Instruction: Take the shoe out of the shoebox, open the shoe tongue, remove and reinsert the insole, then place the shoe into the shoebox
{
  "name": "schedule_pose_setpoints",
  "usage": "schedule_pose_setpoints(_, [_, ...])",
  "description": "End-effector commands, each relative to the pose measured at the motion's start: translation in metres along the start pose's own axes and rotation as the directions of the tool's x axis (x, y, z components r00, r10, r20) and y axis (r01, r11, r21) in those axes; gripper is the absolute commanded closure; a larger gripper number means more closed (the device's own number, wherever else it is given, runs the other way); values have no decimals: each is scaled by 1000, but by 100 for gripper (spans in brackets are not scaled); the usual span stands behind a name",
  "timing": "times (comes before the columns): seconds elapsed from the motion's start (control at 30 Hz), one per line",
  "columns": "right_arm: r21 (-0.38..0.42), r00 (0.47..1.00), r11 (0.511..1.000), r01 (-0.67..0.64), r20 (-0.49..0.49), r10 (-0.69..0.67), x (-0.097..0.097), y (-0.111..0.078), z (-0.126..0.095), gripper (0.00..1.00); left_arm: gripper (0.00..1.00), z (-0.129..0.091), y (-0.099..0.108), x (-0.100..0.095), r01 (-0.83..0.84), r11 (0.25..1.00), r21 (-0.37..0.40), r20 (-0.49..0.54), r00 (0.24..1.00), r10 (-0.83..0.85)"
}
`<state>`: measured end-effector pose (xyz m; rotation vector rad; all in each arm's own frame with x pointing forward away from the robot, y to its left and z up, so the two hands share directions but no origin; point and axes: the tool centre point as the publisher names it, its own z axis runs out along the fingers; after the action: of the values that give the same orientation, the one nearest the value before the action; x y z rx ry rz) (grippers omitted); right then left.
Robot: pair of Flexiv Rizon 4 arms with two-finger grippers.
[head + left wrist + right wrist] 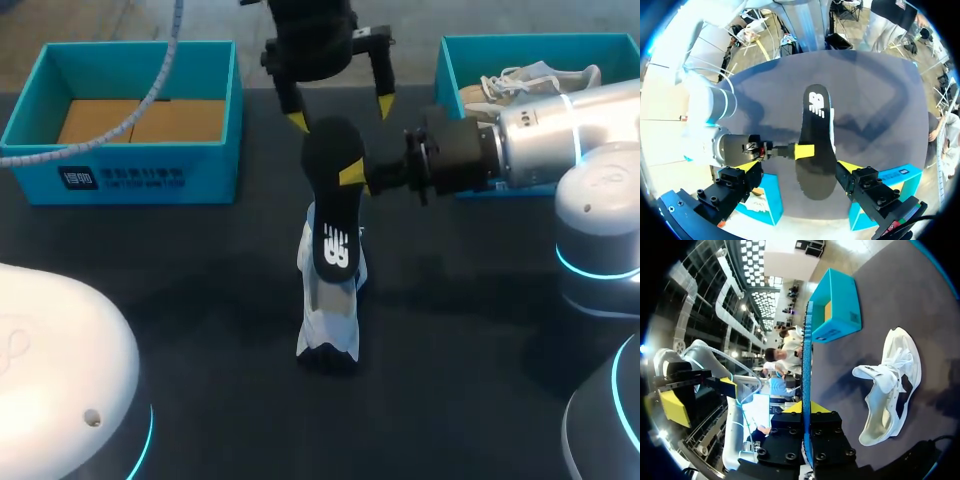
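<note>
Right wrist view: insole (807,365) edge-on, blue

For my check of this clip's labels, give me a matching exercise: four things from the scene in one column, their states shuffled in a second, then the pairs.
1 insole
2 shoe
3 left claw
4 right claw

A open, gripping nothing
B white, on the table
C shut on the insole
D black, pinched by one claw

Pairs: 1-D, 2-B, 3-A, 4-C
</note>
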<state>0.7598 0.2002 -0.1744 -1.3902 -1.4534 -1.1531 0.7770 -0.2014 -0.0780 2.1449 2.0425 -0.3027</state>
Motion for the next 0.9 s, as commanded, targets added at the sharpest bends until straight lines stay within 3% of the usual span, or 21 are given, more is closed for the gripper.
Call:
schedule_pose_setpoints(0.03, [-7,1000,1000,-1,8,1,2,-2,-3,100,0,3,-8,20,14,1000,-6,123,992,-13])
schedule_pose_setpoints(0.3, [-21,1000,1000,1,7,-1,4,-5,-9,100,0,6,-8,24,49,995,-84,362,932,-15])
schedule_pose_setpoints(0.63, [-29,1000,1000,3,13,-2,8,-9,-13,100,0,4,-1,31,92,983,-161,640,768,33])
schedule_pose_setpoints(0.9, [-48,1000,999,-5,20,6,7,-10,-19,100,0,4,-3,41,93,970,-226,739,666,108])
